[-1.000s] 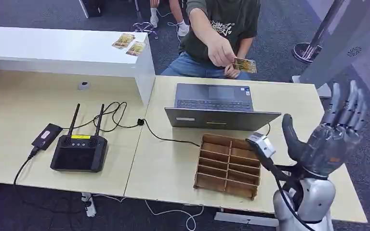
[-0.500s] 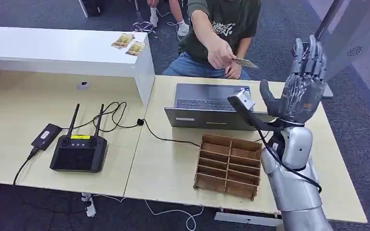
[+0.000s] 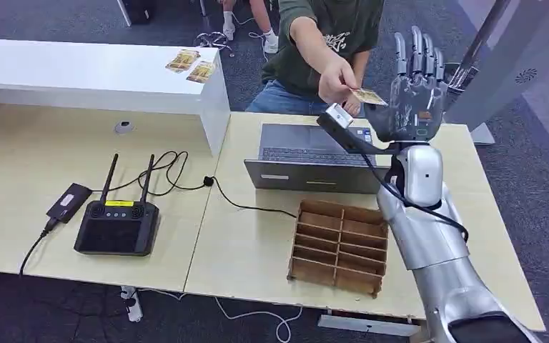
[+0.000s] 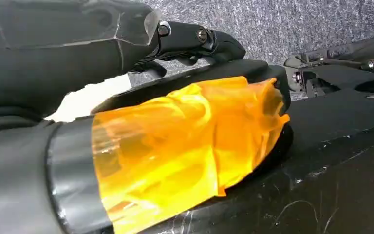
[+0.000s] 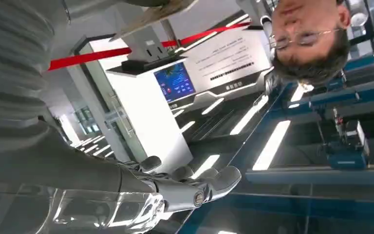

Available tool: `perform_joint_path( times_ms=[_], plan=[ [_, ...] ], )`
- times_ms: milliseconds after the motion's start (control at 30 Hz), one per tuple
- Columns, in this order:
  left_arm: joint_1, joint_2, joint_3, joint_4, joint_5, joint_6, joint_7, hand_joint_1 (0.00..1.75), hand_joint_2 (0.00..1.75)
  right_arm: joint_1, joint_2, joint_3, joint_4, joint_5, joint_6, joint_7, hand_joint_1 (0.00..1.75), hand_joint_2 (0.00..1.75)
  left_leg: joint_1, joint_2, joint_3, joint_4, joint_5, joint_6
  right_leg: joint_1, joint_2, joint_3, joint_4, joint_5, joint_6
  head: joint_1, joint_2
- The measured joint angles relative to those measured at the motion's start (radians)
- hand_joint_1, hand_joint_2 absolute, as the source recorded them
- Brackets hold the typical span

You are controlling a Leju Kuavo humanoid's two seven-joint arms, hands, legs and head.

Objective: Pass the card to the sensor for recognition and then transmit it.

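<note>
Right hand nearer the card, fingers spread upward

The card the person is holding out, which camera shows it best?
The head view. There the card is in plain sight, pinched in the person's hand right beside the raised right hand, whose fingers are spread. I cannot make out the card in either wrist view.

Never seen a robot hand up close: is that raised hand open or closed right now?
Open. The right hand is raised with fingers straight and apart, holding nothing; the person's hand holds the card beside it.
</note>
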Motion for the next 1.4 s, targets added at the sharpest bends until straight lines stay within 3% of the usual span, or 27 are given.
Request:
perform_joint_path(
  times_ms=[800, 833, 1400],
  plan=[
    [-0.001, 0.004, 0.0, 0.0, 0.007, -0.002, 0.003, 0.0, 0.0, -0.004, -0.01, 0.016, 0.034, -0.058, -0.011, -0.005, 0.02, 1.75, 0.0, 0.0, 0.0, 0.0, 0.0, 0.0, 0.0, 0.0, 0.0, 0.0, 0.0, 0.0, 0.0, 0.0],
    [-0.001, 0.004, 0.0, 0.0, 0.007, -0.002, 0.003, 0.0, 0.0, -0.004, -0.01, 0.017, 0.033, -0.059, -0.01, -0.003, 1.71, 1.75, 0.0, 0.0, 0.0, 0.0, 0.0, 0.0, 0.0, 0.0, 0.0, 0.0, 0.0, 0.0, 0.0, 0.0],
    [-0.001, 0.005, 0.0, 0.0, 0.013, -0.004, 0.003, 0.0, 0.0, 0.009, -0.022, 0.017, 0.023, -0.107, -0.01, -0.024, 1.75, 1.75, 0.0, 0.0, 0.0, 0.0, 0.0, 0.0, 0.0, 0.001, -0.001, 0.0, 0.0, 0.0, 0.0, 0.0]
  ],
)
